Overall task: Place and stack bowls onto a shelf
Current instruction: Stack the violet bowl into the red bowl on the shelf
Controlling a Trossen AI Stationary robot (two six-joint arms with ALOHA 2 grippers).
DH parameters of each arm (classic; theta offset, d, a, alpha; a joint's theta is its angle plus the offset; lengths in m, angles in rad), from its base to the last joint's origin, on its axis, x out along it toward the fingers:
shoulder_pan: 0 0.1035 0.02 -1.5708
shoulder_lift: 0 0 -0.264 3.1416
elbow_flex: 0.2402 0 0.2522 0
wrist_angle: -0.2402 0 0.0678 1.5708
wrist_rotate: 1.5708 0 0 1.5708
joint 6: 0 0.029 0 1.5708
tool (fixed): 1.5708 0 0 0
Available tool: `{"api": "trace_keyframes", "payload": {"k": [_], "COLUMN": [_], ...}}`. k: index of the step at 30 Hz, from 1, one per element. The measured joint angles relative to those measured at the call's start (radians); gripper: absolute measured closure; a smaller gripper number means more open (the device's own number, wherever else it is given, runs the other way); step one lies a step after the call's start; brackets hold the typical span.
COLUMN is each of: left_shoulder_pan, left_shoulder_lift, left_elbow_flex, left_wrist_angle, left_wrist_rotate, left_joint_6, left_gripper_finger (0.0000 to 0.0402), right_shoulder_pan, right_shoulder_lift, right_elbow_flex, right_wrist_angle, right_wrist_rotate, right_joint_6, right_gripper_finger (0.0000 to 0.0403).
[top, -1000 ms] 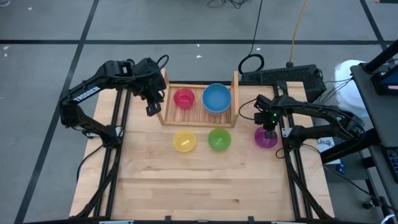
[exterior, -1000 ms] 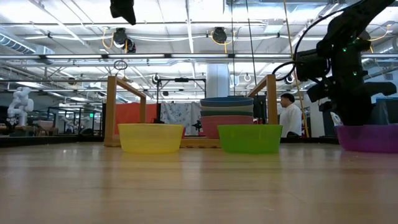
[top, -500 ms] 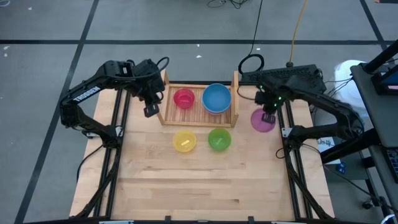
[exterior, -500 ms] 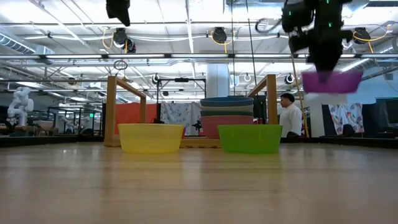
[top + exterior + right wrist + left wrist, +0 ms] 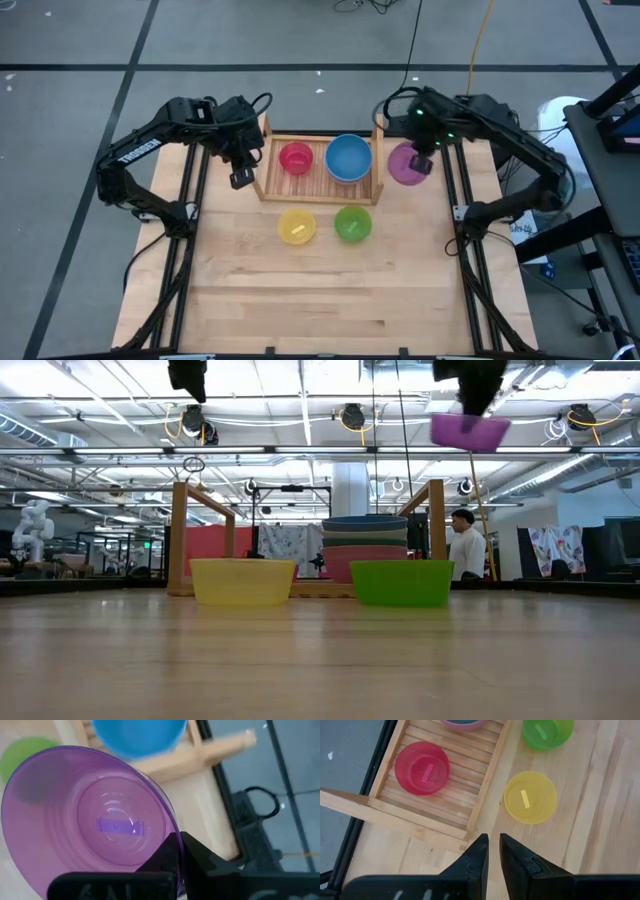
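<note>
On the shelf (image 5: pixel 320 190): a pink/red bowl (image 5: pixel 295 157) sits in one slot, and a stack topped by the blue bowl (image 5: pixel 348 157) fills the other; low view shows several bowls nested under the blue one. Right end effector (image 5: pixel 422 163) is pinching the rim of the purple bowl (image 5: pixel 404 164), airborne just outside the shelf's right side board, high above the desk (image 5: pixel 320 290) per the low view. Left end effector (image 5: pixel 241 176), fingers pressed nearly together and holding nothing, hovers just off the shelf's left side. Yellow bowl (image 5: pixel 296 227) and light green bowl (image 5: pixel 352 223) sit on the desk in front of the shelf, untouched. My read: past halfway; purple needs placing, then yellow and green.
</note>
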State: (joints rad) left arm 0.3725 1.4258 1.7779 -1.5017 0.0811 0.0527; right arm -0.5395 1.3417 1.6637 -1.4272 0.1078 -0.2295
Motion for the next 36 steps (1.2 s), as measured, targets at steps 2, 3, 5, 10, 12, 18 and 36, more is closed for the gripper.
{"api": "trace_keyframes", "payload": {"k": [2,3,5,10,12,18,36], "left_shoulder_pan": [0.000,0.000,0.000,0.000,0.000,0.000,0.000], "left_shoulder_lift": [0.000,0.000,0.000,-0.001,-0.001,-0.001,-0.002], "left_elbow_flex": [0.000,0.000,0.000,0.000,0.000,0.000,0.000], "left_wrist_angle": [-0.001,-0.005,-0.021,-0.034,-0.042,-0.044,-0.071], "left_wrist_rotate": [0.000,0.000,0.000,0.000,-0.001,-0.002,-0.002], "left_joint_6": [0.001,0.001,0.000,-0.001,0.000,0.002,0.070], "left_gripper_finger": [0.0350,0.0350,0.0350,0.0350,0.0350,0.0350,0.0350], "right_shoulder_pan": [0.020,0.029,0.048,0.090,0.099,0.106,0.106], "right_shoulder_lift": [0.054,0.081,0.135,0.276,0.331,0.469,0.617], "right_elbow_flex": [0.054,0.082,0.143,0.326,0.402,0.566,0.600], "right_wrist_angle": [0.006,0.008,0.011,0.030,0.054,0.119,0.397], "right_wrist_rotate": [0.001,0.001,0.001,0.000,-0.002,-0.051,-0.245], "right_joint_6": [-0.017,-0.021,-0.026,-0.076,-0.099,-0.144,-0.176], "right_gripper_finger": [0.0403,0.0403,0.0403,0.0403,0.0403,0.0403,0.0403]}}
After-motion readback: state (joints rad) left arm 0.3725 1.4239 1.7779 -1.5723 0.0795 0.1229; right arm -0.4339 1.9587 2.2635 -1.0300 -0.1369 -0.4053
